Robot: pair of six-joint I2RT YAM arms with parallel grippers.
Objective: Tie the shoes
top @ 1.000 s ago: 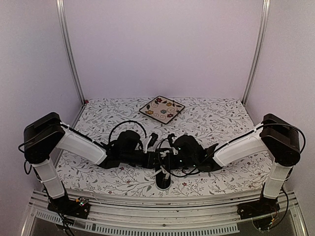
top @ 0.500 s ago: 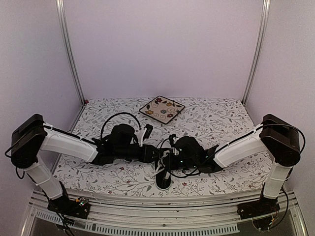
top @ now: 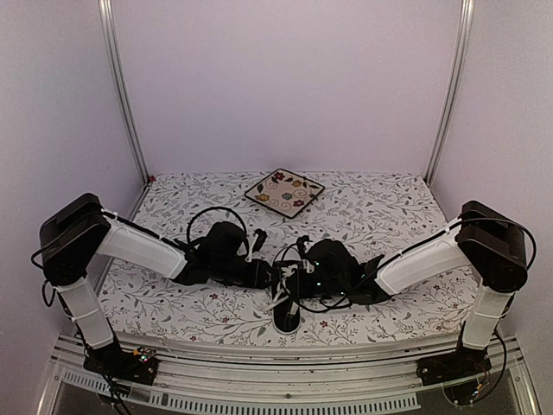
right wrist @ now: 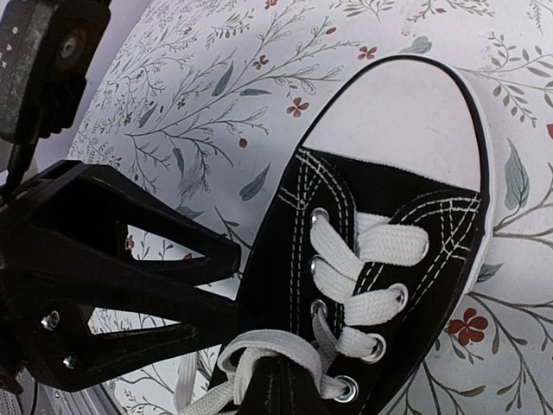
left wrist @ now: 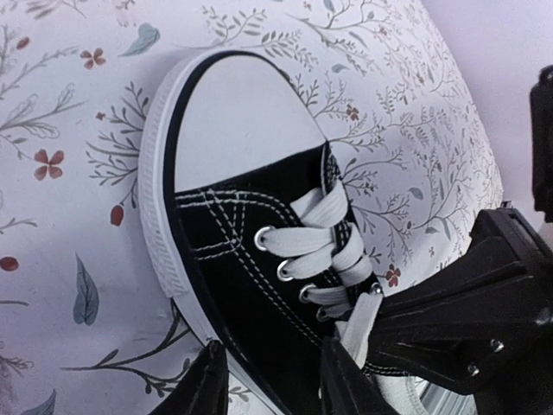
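A small black canvas shoe (top: 288,315) with white laces and a white toe cap lies between my two arms, toe toward the back of the table. In the left wrist view the shoe (left wrist: 251,216) fills the middle. My left gripper (left wrist: 276,380) is open there, its fingers standing either side of the shoe's black side wall. In the right wrist view my right gripper (right wrist: 289,385) is shut on a white lace loop (right wrist: 285,341) at the top eyelets of the shoe (right wrist: 389,199). From above, the left gripper (top: 266,275) and right gripper (top: 295,281) meet over the shoe's laces.
A square floral-patterned plate (top: 283,191) lies at the back middle of the flowered tablecloth (top: 389,207). Metal frame posts (top: 121,95) stand at the back corners. The table's near edge (top: 276,346) runs just behind the shoe's heel.
My left gripper has gone from shut to open. The left arm pulled back to the left, then came in toward the shoe again. The right arm has stayed put.
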